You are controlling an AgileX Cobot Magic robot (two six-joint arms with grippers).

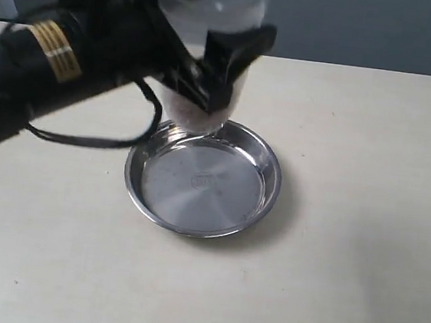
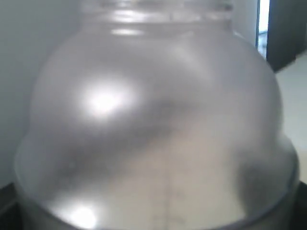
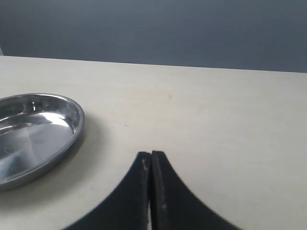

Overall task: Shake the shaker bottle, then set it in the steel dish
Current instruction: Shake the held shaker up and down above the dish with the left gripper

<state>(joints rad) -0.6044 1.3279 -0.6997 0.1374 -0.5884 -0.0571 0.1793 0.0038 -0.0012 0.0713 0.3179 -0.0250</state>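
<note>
The left arm point(image 1: 49, 59), black with a gold band, reaches in high from the left, a black cable point(image 1: 86, 140) looping under it in the air. Its left gripper point(image 1: 222, 66) is clamped around the middle of the bottle point(image 1: 209, 3), with one dark finger point(image 1: 239, 44) across the near side and the other hidden behind. The bottle stands roughly upright in that grip, its top cut off by the upper edge of the exterior view. Its lower end, pale with granules, hangs well above the dish point(image 1: 275, 183). The base does not touch the steel. In the left wrist view the frosted dome fills nearly everything, blurred and very close.

The dish sits on the table near the middle, its flat bottom bare with a small stamped mark at the centre.

Further right, the right gripper point(image 3: 151, 165) sits low over bare table, its two black fingers pressed together with nothing between them. The dish's rim lies off to one side of it, apart.
</note>
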